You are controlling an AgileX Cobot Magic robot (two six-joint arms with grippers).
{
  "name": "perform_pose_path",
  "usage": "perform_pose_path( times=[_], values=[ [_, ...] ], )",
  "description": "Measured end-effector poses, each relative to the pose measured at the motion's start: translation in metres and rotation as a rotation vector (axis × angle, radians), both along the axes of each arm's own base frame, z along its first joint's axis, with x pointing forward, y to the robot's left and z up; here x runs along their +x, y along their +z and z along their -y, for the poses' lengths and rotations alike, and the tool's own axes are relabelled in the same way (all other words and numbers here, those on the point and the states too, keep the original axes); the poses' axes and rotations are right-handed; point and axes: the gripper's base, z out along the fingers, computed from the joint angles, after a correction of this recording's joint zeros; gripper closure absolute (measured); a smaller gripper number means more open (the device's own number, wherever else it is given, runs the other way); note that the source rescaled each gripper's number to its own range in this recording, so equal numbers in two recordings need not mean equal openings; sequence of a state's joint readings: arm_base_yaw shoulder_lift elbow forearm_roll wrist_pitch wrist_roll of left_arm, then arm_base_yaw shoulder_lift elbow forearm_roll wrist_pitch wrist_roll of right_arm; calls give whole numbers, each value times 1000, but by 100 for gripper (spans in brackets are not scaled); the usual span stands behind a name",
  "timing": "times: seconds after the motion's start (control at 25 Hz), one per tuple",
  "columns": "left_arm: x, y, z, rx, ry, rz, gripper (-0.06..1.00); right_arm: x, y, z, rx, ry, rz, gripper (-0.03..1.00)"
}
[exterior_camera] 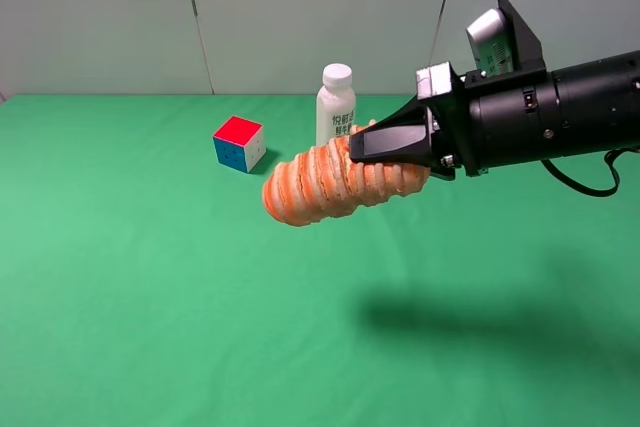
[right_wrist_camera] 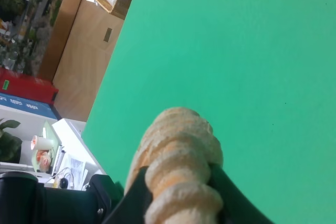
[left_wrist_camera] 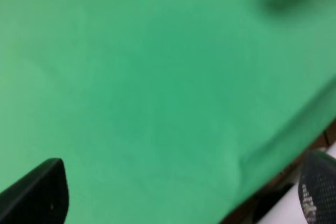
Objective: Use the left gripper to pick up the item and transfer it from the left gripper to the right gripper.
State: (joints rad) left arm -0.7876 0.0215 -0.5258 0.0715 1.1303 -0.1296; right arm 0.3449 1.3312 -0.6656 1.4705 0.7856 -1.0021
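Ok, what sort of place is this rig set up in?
Probably an indoor lab or office test bench: a table under green cloth, plain pale wall panels behind, and, in the right wrist view, a wooden floor and a cluttered desk beyond the table edge.

puzzle cube (exterior_camera: pixel 239 143), white bottle (exterior_camera: pixel 335 102), green cloth (exterior_camera: pixel 150 297)

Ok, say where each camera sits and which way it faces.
Exterior high: up front, looking down over the table; right tool clamps the roll.
Left wrist: on the left arm, facing bare table, blurred; left tool open.
Right wrist: looking along the roll toward the table edge; its fingers flank it.
Shared: exterior and right wrist both show the gripped roll.
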Motion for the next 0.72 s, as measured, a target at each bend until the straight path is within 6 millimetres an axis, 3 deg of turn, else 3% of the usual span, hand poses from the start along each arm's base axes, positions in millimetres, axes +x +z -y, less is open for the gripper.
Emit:
perform_pose_path(
  times=[0.52, 0.72],
  values=[
    [3, 1, 1, -13, 14, 26, 7, 0, 0, 0, -5, -5, 1, 95],
    [1, 1, 2, -11, 146, 27, 7, 0, -1, 1, -21, 5, 7, 95]
  ],
)
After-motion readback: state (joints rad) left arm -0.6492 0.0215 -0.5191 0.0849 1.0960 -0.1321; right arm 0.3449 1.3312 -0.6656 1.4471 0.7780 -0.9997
